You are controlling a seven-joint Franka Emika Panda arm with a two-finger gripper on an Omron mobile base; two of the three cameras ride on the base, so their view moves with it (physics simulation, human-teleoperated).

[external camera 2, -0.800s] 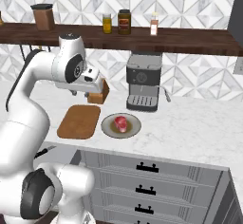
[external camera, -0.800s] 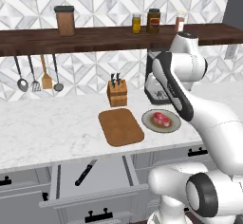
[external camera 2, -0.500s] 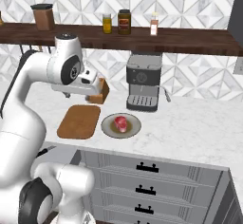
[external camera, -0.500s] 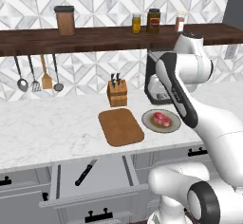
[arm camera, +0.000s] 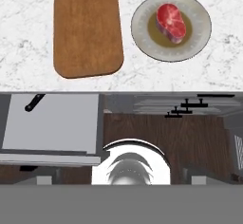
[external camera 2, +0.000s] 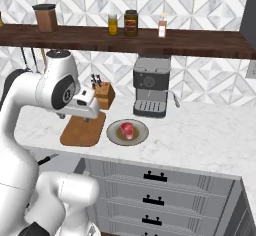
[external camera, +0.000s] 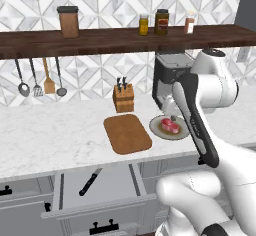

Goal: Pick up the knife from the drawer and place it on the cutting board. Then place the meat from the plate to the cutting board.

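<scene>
Left base view puts the knife [external camera: 90,181] in the open drawer [external camera: 115,180] below the cutting board [external camera: 127,133]; reach down there first, though you cannot tell the fingers' state.

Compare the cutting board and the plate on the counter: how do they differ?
The cutting board is a brown wooden rectangle with rounded corners; the plate is round and grey-green. The board lies bare, while the plate holds the meat. Both rest flat on the marble counter, side by side and apart.
</scene>
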